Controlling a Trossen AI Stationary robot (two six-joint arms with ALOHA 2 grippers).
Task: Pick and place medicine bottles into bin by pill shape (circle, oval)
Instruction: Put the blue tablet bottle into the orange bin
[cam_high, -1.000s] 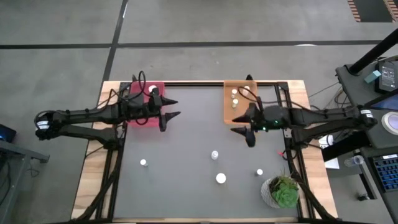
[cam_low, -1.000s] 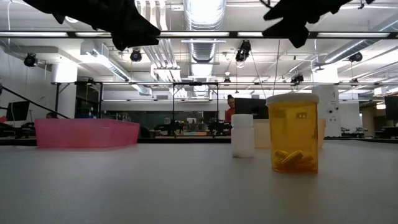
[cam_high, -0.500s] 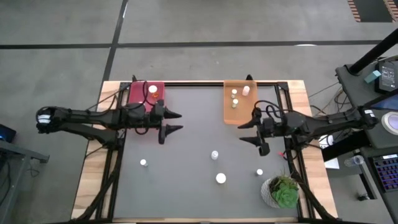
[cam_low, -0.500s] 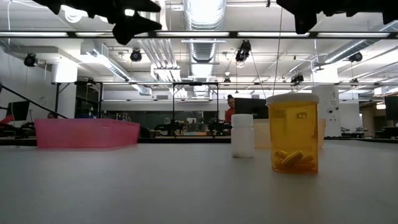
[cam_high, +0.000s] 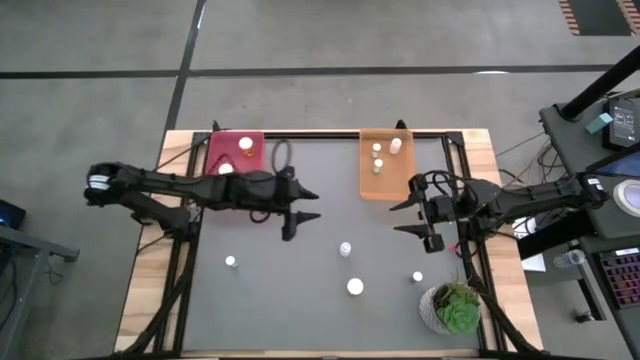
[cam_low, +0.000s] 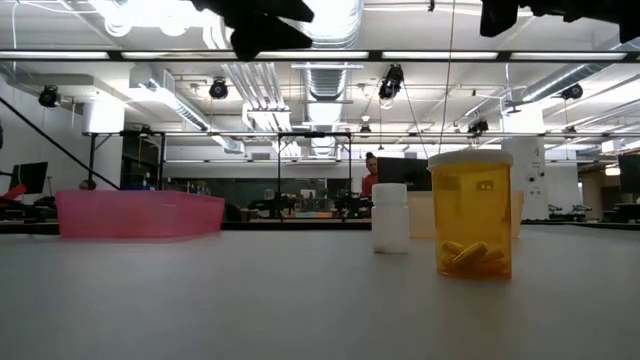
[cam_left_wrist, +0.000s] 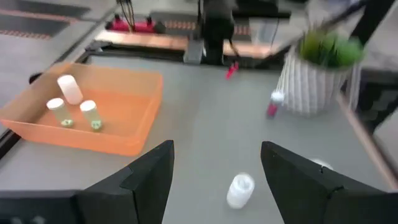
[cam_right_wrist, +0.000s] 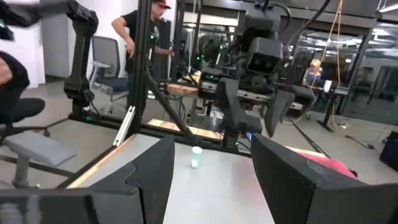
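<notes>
Four small white-capped medicine bottles stand upright on the dark table: one in the middle (cam_high: 345, 248), one nearer the front (cam_high: 355, 287), one at the left (cam_high: 231, 262), one by the plant (cam_high: 417, 277). The low view shows an amber bottle (cam_low: 470, 213) and a white bottle (cam_low: 390, 217). The red bin (cam_high: 250, 160) holds two bottles and the orange bin (cam_high: 385, 178) holds three. My left gripper (cam_high: 308, 205) is open and empty above the table's middle; a bottle (cam_left_wrist: 239, 190) shows ahead of it. My right gripper (cam_high: 398, 218) is open and empty, in front of the orange bin.
A green plant in a white pot (cam_high: 455, 308) stands at the near right corner and also shows in the left wrist view (cam_left_wrist: 317, 74). Both bins stand along the far edge. The right wrist view shows a person (cam_right_wrist: 140, 37) in the room beyond the table.
My left gripper has gone from beside the red bin toward the table's right and near edges, out over the table's middle, staying open. My right gripper has drawn a little toward the near right, away from the orange bin. The bottles have not moved.
</notes>
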